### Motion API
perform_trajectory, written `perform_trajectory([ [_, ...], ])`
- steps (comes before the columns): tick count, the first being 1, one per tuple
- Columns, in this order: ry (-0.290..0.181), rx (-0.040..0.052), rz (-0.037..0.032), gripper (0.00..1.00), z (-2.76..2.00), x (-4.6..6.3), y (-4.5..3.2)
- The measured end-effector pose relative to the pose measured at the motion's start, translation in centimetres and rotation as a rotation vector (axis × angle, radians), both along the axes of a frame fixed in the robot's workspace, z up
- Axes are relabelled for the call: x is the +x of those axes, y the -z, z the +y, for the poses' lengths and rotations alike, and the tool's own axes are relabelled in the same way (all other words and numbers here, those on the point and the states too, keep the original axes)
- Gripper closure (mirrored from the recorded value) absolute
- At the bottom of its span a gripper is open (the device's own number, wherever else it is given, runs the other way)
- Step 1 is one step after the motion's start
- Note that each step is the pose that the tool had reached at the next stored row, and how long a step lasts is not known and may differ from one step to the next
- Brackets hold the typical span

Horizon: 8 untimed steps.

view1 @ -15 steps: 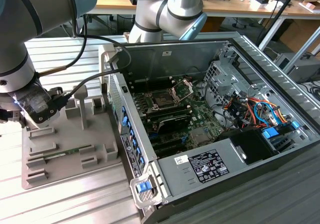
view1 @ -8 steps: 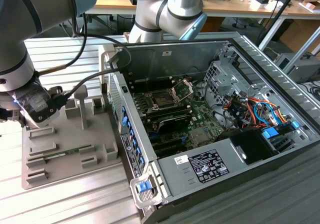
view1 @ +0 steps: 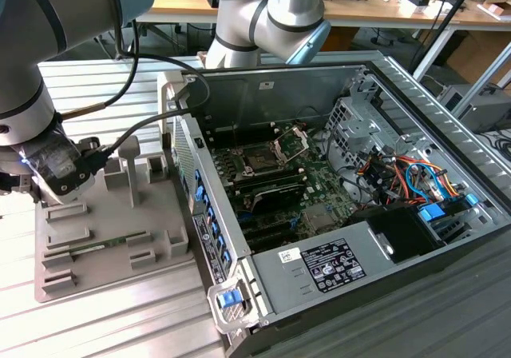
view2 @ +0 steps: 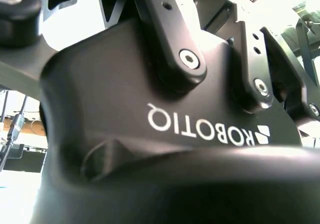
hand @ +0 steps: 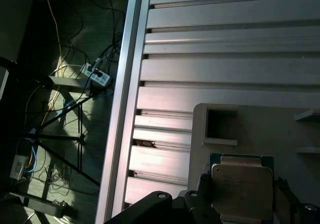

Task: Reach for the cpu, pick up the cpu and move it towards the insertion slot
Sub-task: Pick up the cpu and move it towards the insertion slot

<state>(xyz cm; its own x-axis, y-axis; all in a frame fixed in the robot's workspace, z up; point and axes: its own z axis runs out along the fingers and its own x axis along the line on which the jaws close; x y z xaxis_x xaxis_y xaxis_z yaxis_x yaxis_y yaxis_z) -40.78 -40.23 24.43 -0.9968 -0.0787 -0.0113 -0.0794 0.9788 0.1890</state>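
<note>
One cpu (hand: 242, 189) on grey tray (hand: 250, 124); one insertion slot (view1: 259, 160) inside case (view1: 263, 94).

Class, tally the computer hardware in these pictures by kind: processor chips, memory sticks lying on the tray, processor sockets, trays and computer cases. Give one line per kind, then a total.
cpu: 1
memory stick on the tray: 1
insertion slot: 1
grey tray: 1
computer case: 1
Total: 5
</note>
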Motion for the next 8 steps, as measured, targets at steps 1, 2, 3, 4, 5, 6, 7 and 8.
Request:
perform_trajectory([
  [1,0.0,-0.006,0.0,0.45,0.0,0.0,0.0],
  [2,0.0,-0.0167,-0.0002,0.45,0.0,0.0,0.01],
  [3,0.0,-0.0266,-0.0002,0.45,0.0,0.0,0.01],
  [4,0.0,-0.0419,-0.0003,0.45,0.0,0.0,0.02],
  [5,0.0,-0.051,-0.0003,0.45,0.0,0.0,0.02],
  [6,0.0,-0.0605,-0.0003,0.45,0.0,0.0,0.02],
  [7,0.0,-0.0783,-0.0002,0.45,0.0,0.0,0.02],
  [8,0.0,-0.1057,-0.0002,0.45,0.0,0.0,0.01],
])
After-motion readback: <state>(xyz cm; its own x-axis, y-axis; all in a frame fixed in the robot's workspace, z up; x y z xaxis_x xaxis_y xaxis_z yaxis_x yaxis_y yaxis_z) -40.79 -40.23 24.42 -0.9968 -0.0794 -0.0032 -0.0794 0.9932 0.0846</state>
